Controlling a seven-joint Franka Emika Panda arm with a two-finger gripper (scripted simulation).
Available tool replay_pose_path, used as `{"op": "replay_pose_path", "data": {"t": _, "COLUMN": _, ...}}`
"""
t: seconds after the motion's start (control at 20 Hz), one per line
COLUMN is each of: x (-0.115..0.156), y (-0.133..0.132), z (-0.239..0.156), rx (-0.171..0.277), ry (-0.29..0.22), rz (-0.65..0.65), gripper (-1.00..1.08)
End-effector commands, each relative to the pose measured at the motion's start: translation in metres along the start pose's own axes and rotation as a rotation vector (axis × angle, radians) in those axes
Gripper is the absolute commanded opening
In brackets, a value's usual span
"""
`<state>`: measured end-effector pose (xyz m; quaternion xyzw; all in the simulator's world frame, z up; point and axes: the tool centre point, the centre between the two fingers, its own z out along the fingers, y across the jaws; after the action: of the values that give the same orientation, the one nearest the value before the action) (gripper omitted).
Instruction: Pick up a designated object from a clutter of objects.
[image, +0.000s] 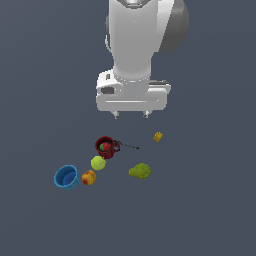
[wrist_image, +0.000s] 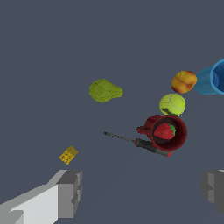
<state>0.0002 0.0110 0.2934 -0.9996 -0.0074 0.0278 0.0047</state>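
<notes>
A: Gripper (image: 131, 115) hangs high over the clutter, jaws spread wide, holding nothing. The blue cup (image: 66, 177) stands at the far edge of the group, on the exterior view's left, upright, well away from the fingers.

B: Risks?

A: The orange-red fruit (image: 89, 177) sits just beside the cup; a wide descent could knock it. The dark red mug (image: 105, 146) lies nearer and might get taken by mistake.

B: Anything unclear?

A: The wrist view cuts off most of the cup. Whether fruit and cup touch, can't tell.

One cup (image: 66, 177), one mug (image: 105, 147), one ball (image: 98, 163).
</notes>
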Motion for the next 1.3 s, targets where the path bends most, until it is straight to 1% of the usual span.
{"op": "replay_pose_path", "data": {"t": 0.0, "x": 0.000, "y": 0.000, "z": 0.000, "rx": 0.000, "ry": 0.000, "rz": 0.000, "gripper": 0.28}}
{"op": "replay_pose_path", "data": {"t": 0.4, "x": 0.002, "y": -0.008, "z": -0.003, "rx": -0.010, "ry": 0.009, "rz": -0.039, "gripper": 0.28}}
{"op": "replay_pose_path", "data": {"t": 0.6, "x": 0.003, "y": -0.007, "z": -0.002, "rx": -0.010, "ry": 0.009, "rz": -0.041, "gripper": 0.28}}
{"op": "replay_pose_path", "data": {"t": 0.95, "x": 0.012, "y": 0.000, "z": 0.001, "rx": -0.019, "ry": 0.011, "rz": -0.085, "gripper": 0.28}}
{"op": "replay_pose_path", "data": {"t": 1.25, "x": 0.027, "y": 0.013, "z": 0.006, "rx": -0.034, "ry": 0.013, "rz": -0.164, "gripper": 0.28}}
